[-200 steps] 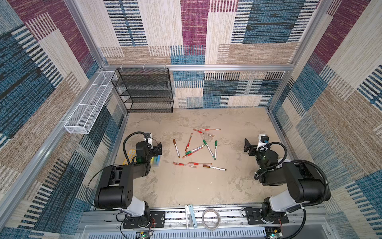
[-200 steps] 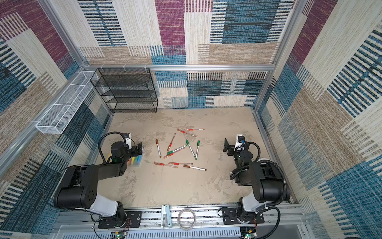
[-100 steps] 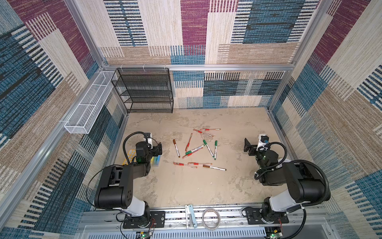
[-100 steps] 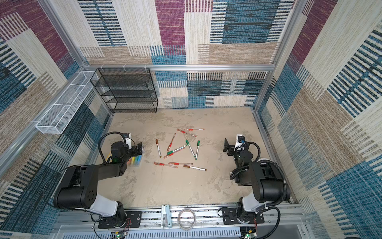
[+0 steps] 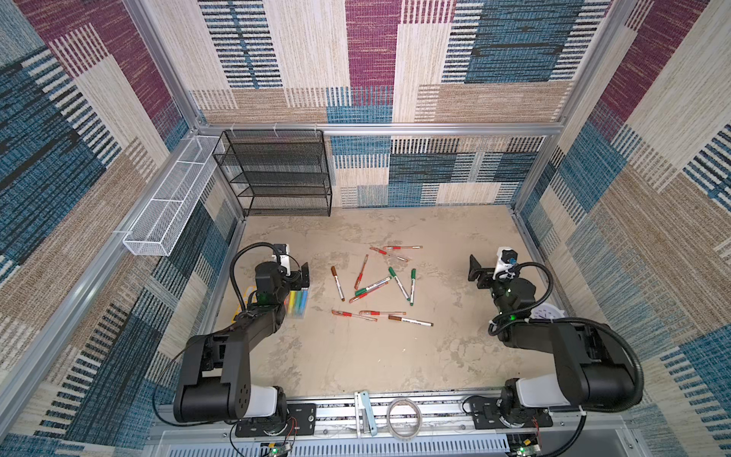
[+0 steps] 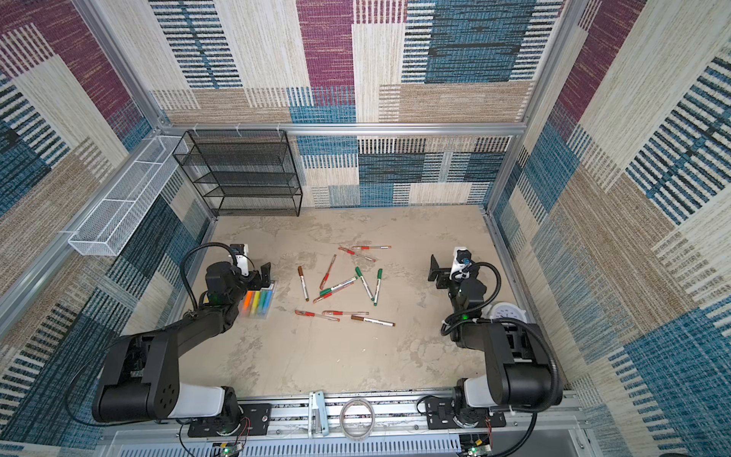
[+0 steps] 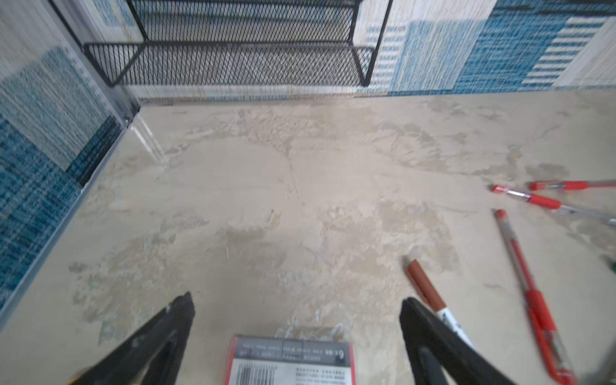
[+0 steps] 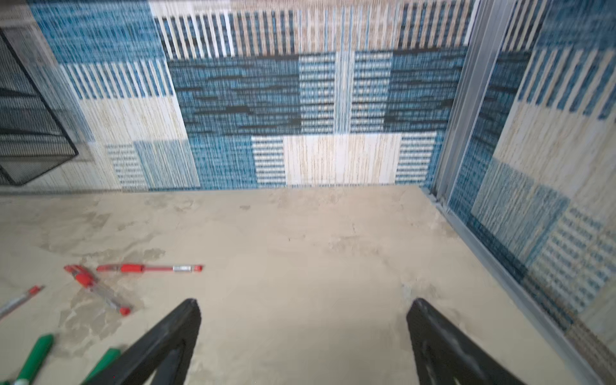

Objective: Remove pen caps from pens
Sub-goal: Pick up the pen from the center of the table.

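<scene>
Only both top views: all pens (image 5: 374,285)

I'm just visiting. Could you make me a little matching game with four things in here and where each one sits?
Things:
1. pens
2. highlighter pack
3. black shelf
4. white basket

Places:
A. hung up on the left, above the table
B. hanging in the back left corner
C. scattered mid-table
D. lying near the left edge

Pairs: 1-C, 2-D, 3-B, 4-A

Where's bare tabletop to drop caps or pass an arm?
Free: strip between pens and front rail; band between black mesh rack and pens; corner ahead of right gripper. Crowded: pens mid-table, highlighter pack by left gripper.
</scene>
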Robot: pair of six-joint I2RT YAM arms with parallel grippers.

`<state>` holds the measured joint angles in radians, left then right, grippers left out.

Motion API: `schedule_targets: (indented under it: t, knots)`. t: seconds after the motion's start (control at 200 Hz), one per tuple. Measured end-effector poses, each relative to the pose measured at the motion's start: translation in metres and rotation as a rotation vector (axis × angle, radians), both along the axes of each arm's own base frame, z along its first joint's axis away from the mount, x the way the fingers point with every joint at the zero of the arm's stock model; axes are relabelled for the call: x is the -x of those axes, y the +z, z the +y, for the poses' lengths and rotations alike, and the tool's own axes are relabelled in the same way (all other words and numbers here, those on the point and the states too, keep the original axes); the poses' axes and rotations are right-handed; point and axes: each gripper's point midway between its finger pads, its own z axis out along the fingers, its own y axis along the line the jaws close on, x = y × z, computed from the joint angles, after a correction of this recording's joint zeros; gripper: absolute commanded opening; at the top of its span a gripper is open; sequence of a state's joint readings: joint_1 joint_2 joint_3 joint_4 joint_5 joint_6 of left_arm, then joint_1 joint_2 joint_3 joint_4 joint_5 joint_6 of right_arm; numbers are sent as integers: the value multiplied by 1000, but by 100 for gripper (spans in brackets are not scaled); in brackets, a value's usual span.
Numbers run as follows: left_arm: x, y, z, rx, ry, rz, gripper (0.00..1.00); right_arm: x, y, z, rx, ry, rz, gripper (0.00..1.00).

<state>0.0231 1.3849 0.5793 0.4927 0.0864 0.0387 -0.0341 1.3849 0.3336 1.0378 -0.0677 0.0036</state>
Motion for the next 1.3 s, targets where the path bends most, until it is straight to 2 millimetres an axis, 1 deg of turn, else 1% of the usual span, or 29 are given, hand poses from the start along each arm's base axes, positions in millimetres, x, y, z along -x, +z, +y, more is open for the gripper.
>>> schedule_targets:
  t: [0.065,0.125,0.185,0.255,0.3,0.341,0.371,0.421,0.456,0.506,0.546,0.646,0.691,0.736,0.851,0.901,0.977,1.032,1.097,1.157,1.217,1.297]
  knots:
    - [-4,23,-4,-9,-28,6,100,-3,22,0,-15,0,-24,100]
    - [-7,46,-6,-19,-49,11,100,-5,34,2,-35,10,-13,100]
    - [-4,72,-9,-19,-69,14,100,-7,47,7,-56,40,2,100]
    - [5,102,-13,-11,-89,11,100,-9,63,15,-80,89,21,100]
    - [12,119,-14,-10,-89,7,100,-10,69,21,-91,121,45,100]
    - [20,129,-15,-5,-95,8,100,-10,71,26,-100,149,72,100]
    - [25,132,-16,2,-99,15,100,-9,70,30,-106,171,98,100]
    - [33,132,-17,27,-108,40,100,-8,64,37,-120,199,156,99]
    - [39,128,-17,56,-122,64,100,-6,59,44,-130,221,200,98]
    - [48,115,-11,83,-114,101,100,-4,51,55,-144,251,268,96]
    - [55,103,-12,107,-119,141,100,-3,45,65,-158,272,316,94]
    - [66,83,-26,155,-183,206,100,2,25,92,-186,323,444,90]
    - [69,78,-26,161,-183,222,100,5,15,102,-206,338,504,87]
    - [70,76,-27,168,-193,228,100,9,4,112,-227,349,564,85]
    - [71,71,-28,173,-198,241,100,10,-21,128,-261,319,694,77]
    - [71,68,-28,174,-198,247,100,8,-32,136,-264,305,744,73]
    - [70,68,-28,175,-196,250,100,6,-48,152,-268,302,826,64]
    - [70,67,-27,174,-196,246,100,4,-58,161,-263,289,872,59]
    - [71,65,-27,175,-195,250,100,1,-70,173,-259,283,923,56]
    - [71,65,-27,175,-195,250,100,1,-81,181,-252,268,966,53]
    - [71,66,-27,175,-195,249,100,4,-92,188,-247,258,1008,46]
    - [71,66,-27,174,-194,247,100,7,-105,195,-235,237,1055,41]
